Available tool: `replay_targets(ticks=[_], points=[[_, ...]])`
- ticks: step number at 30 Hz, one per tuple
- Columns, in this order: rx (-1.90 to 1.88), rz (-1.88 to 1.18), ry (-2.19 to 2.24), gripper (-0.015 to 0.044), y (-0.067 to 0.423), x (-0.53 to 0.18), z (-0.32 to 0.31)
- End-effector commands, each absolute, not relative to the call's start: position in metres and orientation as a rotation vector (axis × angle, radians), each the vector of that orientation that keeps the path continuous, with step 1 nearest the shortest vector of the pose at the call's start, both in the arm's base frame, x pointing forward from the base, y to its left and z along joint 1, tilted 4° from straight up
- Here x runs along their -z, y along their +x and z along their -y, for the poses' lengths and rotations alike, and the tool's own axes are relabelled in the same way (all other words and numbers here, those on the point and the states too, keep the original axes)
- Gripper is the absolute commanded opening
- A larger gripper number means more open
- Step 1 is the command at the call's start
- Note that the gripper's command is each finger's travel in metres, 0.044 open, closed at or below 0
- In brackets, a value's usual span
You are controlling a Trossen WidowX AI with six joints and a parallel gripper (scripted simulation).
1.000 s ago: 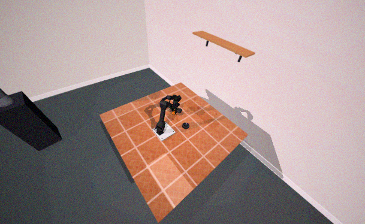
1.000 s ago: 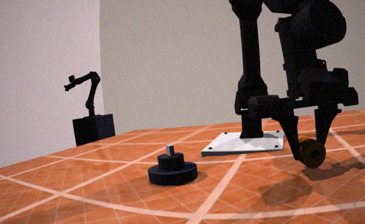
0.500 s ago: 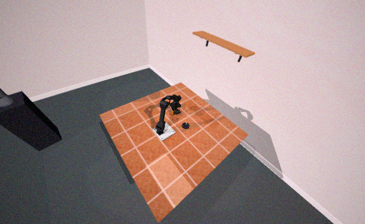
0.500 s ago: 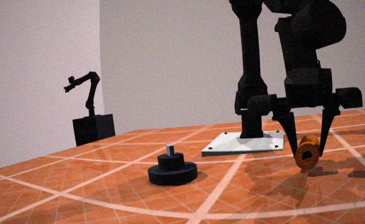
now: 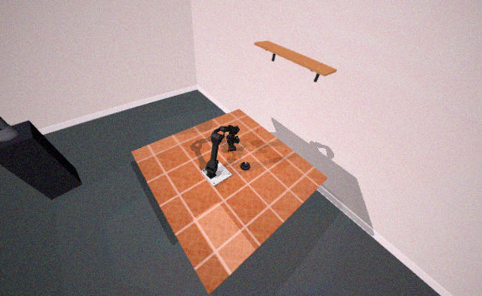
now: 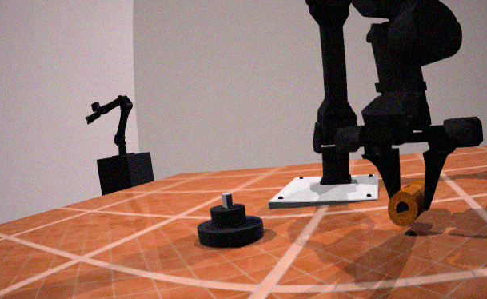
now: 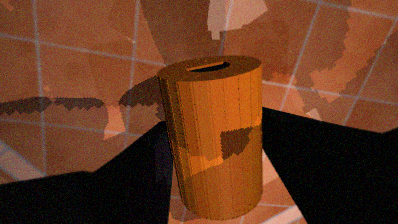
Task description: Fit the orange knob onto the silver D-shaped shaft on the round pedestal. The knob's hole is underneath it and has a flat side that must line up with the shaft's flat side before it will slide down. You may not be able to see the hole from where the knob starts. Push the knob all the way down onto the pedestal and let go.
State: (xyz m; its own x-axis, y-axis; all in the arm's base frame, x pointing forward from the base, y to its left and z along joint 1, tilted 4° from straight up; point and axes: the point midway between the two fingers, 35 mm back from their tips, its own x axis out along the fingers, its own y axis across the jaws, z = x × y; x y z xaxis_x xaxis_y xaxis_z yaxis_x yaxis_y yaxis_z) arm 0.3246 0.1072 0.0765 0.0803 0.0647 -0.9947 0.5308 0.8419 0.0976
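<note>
The orange knob (image 6: pixel 414 193) (image 7: pixel 215 110) lies on its side, with its holed end facing the exterior camera. In the wrist view that end is at the top, and the hole shows a straight edge. My gripper (image 6: pixel 413 200) (image 7: pixel 211 123) (image 5: pixel 232 149) is shut on the knob, one finger on each side, and holds it low over the table. In the top view the knob cannot be made out. The black round pedestal (image 6: pixel 230 236) (image 5: pixel 245 166) stands apart, left of the gripper in the exterior view. Its silver shaft (image 6: pixel 226 201) stands upright and bare.
The white base plate (image 6: pixel 297 196) (image 5: pixel 215 180) carries the arm and lies behind the pedestal in the exterior view. A second arm (image 6: pixel 123 120) stands on a dark block (image 6: pixel 113 172) in the background. A wooden shelf (image 5: pixel 294 57) is on the wall.
</note>
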Motion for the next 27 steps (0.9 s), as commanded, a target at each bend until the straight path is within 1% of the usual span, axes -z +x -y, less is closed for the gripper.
replay_targets(ticks=[1, 9, 27], points=[[0.465, -1.446, 0.601, 0.0179, 0.3246, -0.0769, -0.1067], [0.517, -1.435, 0.657, 0.0179, 0.3246, -0.0769, -0.1067], [0.943, -1.286, 1.107, 0.0179, 0.3246, -0.0769, -0.1067]])
